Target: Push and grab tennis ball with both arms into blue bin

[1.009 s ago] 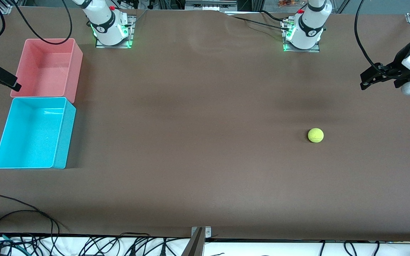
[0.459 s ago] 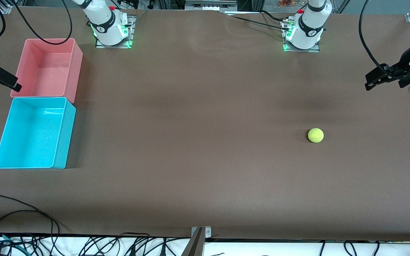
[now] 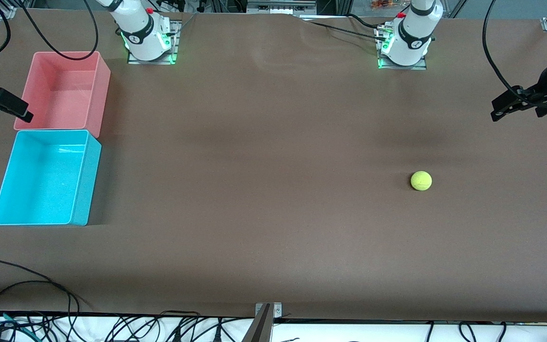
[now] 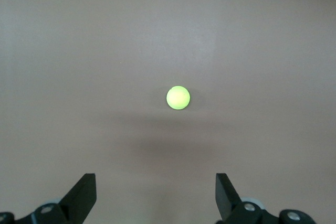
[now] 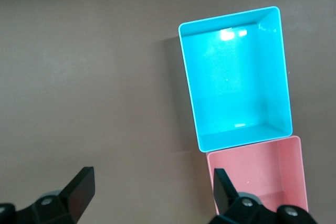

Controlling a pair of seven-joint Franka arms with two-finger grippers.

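The tennis ball (image 3: 421, 181) lies alone on the brown table toward the left arm's end; it also shows in the left wrist view as the ball (image 4: 178, 98). My left gripper (image 3: 495, 112) hangs open over the table's edge at that end, well apart from the ball, and nothing sits between its jaws in its own wrist view (image 4: 155, 178). The blue bin (image 3: 45, 176) stands at the right arm's end with nothing in it, seen too from the right wrist as the blue bin (image 5: 236, 77). My right gripper (image 3: 23, 113) hovers open beside the bins, holding nothing (image 5: 152, 171).
A pink bin (image 3: 64, 90) of the same size touches the blue bin's wall farther from the front camera, and shows in the right wrist view (image 5: 262, 174). Cables (image 3: 26, 285) trail along the table's front edge. Both arm bases stand along the table's farthest edge.
The left gripper has drifted outward toward the left arm's end of the table, away from the ball. The right gripper shifted only slightly. The ball has not moved.
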